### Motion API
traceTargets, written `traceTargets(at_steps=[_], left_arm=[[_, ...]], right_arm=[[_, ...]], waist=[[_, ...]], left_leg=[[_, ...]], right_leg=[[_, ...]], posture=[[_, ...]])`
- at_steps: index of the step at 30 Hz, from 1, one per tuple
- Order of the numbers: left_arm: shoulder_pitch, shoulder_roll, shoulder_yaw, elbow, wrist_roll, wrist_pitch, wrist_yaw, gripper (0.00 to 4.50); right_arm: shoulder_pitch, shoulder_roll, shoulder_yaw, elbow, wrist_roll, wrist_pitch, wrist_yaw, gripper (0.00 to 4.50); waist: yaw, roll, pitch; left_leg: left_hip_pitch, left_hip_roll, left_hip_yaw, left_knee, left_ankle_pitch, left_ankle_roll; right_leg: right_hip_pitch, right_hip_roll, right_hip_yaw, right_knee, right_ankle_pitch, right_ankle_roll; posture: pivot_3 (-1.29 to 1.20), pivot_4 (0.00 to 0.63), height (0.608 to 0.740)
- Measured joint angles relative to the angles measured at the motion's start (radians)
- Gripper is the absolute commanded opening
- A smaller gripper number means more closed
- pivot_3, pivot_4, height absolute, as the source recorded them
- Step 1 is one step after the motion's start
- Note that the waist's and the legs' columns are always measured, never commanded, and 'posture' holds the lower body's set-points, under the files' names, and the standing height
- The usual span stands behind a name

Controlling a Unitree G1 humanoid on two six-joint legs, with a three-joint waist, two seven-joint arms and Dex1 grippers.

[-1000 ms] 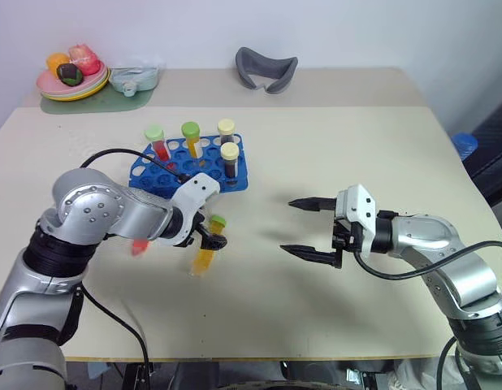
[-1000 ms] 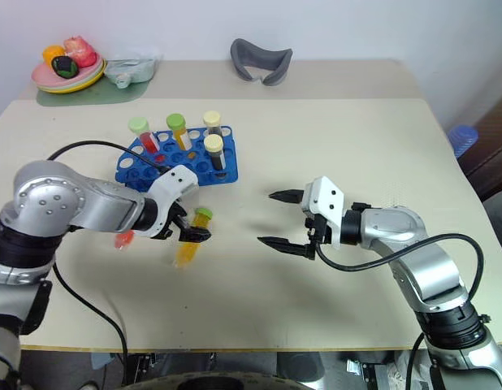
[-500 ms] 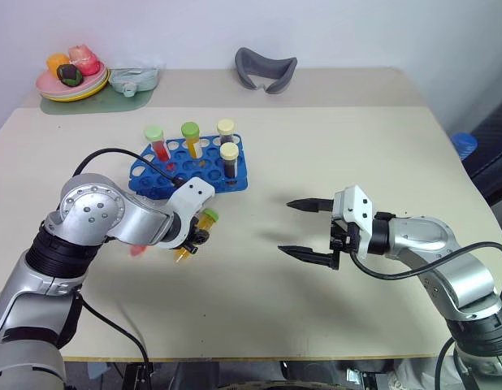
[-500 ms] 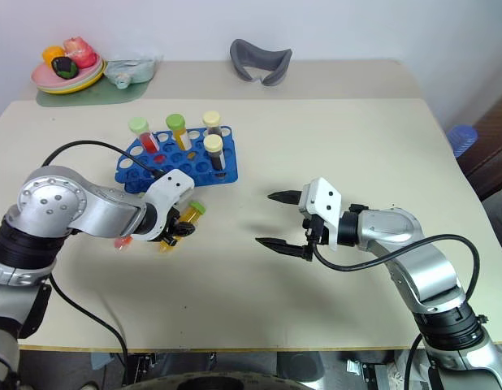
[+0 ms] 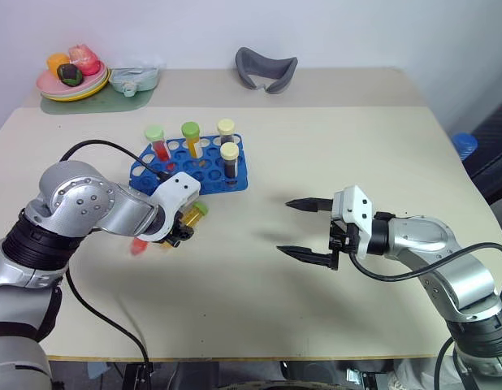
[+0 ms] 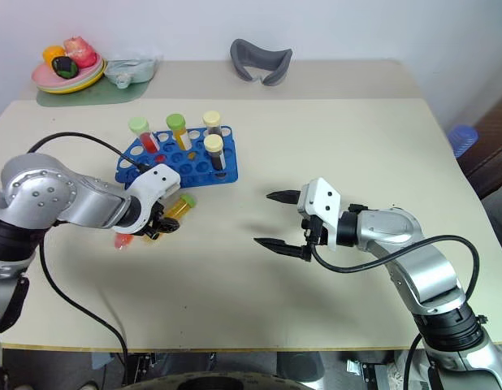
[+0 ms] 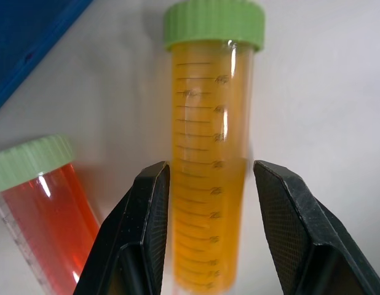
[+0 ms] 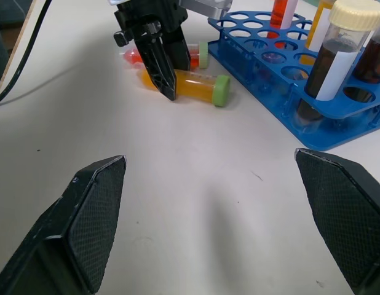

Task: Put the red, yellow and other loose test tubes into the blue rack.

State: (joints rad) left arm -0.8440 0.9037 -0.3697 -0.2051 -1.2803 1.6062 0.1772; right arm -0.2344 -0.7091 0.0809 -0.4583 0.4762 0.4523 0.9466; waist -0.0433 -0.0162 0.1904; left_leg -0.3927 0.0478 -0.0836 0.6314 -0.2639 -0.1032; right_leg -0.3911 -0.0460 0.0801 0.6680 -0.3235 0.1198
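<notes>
Left wrist view, textured black left pincer [image 7: 205, 233] beside clear ribbed-cap yellow-orange tube [image 7: 209, 153], right pincer [image 5: 304, 231] on the other side

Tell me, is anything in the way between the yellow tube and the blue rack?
Nothing visible blocks it. The yellow tube lies on the table between the left gripper fingers, with bare tabletop between it and the blue rack. The red tube lies beside it on the left. Several holes stand empty.

A lab-style test bench: a plain beige table [image 5: 316, 162] holding a blue rack [image 5: 194, 166] of capped test tubes [image 5: 229, 158] against a bare white wall.
</notes>
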Motion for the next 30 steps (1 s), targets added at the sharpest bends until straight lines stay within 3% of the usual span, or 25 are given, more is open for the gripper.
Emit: traceTargets(at_steps=[14, 27, 30], left_arm=[[-0.119, -0.020, -0.174, 0.068, 0.358, -0.008, -0.434, 2.19], [-0.169, -0.063, -0.243, 0.132, 0.588, -0.042, -0.646, 2.19], [-0.162, -0.065, -0.242, 0.123, 0.625, -0.042, -0.661, 1.40]], right_arm=[[0.006, 0.015, 0.012, -0.001, -0.002, 0.000, -0.021, 4.50], [0.029, 0.016, 0.013, -0.020, -0.001, 0.000, -0.046, 4.50], [0.029, 0.016, 0.013, -0.020, -0.001, 0.000, -0.048, 4.50]], waist=[[0.000, 0.001, -0.001], [0.000, 0.003, -0.002], [0.000, 0.003, -0.002]], left_leg=[[0.001, 0.000, 0.000, 0.000, -0.001, 0.001], [0.002, 0.000, 0.000, 0.001, -0.001, 0.001], [0.002, 0.000, 0.000, 0.001, -0.001, 0.001]], right_leg=[[0.001, 0.000, 0.000, 0.000, 0.000, 0.000], [0.002, 0.000, 0.000, 0.001, 0.000, 0.000], [0.002, 0.000, 0.000, 0.001, 0.000, 0.000]], posture=[[0.00, 0.150, 0.740], [0.00, 0.150, 0.740], [0.00, 0.150, 0.740]])
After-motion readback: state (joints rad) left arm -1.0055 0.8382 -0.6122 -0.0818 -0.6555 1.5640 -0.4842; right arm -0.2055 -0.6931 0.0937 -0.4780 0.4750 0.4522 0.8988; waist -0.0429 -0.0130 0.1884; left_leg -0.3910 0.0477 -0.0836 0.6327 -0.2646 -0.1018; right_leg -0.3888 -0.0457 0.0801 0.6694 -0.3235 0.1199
